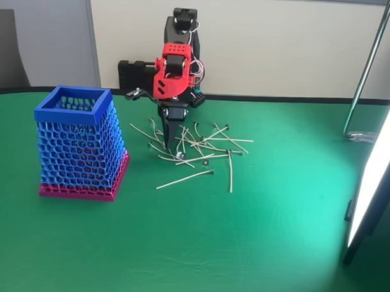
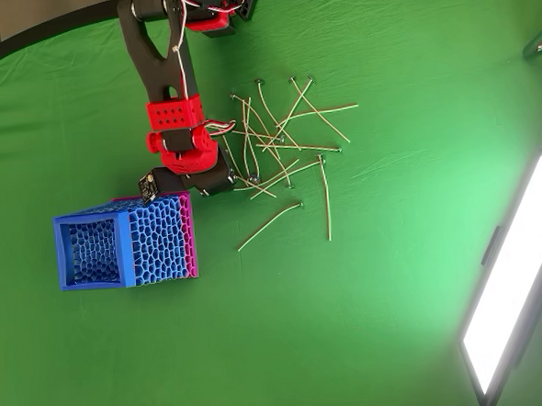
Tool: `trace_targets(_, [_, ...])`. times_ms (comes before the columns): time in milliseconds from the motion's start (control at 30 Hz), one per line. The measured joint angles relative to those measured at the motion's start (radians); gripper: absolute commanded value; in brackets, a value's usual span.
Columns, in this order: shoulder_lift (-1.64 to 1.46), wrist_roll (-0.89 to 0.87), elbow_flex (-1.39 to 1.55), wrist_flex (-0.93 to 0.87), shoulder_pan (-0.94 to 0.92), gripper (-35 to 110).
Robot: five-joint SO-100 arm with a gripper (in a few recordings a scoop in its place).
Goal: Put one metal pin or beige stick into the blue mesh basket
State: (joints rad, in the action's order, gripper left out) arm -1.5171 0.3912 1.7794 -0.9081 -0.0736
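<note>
Centre of the fixed view: my gripper [image 1: 167,145] dips into the beige stick [image 1: 185,178] pile's left edge; probably gripping something. Blue mesh basket [image 1: 73,107] waits left.

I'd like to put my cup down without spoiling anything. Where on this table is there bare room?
The wide green stretch in front of the basket and the sticks is bare, reaching to the light panel. So is the patch between the sticks and that panel. It is crowded around the sticks, where the arm's fingers reach down, close beside the basket.
</note>
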Motion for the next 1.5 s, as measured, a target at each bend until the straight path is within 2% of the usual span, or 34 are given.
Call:
trace_targets(267, [-0.023, 0.189, 0.018, -0.014, -0.006, 1])
trace_targets(500, [-0.029, 0.525, 0.021, -0.078, -0.054, 1])
trace_targets(633, [-0.025, 0.637, 0.017, -0.084, -0.081, 1])
trace_targets(767, [-0.011, 0.698, 0.009, -0.069, -0.107, 2])
trace_targets(867, [-0.011, 0.738, 0.008, -0.041, -0.109, 8])
trace_targets(1233, [0.000, 0.864, -0.020, -0.051, -0.115, 17])
trace_targets(1500, [0.051, 0.899, -0.043, -0.028, -0.115, 15])
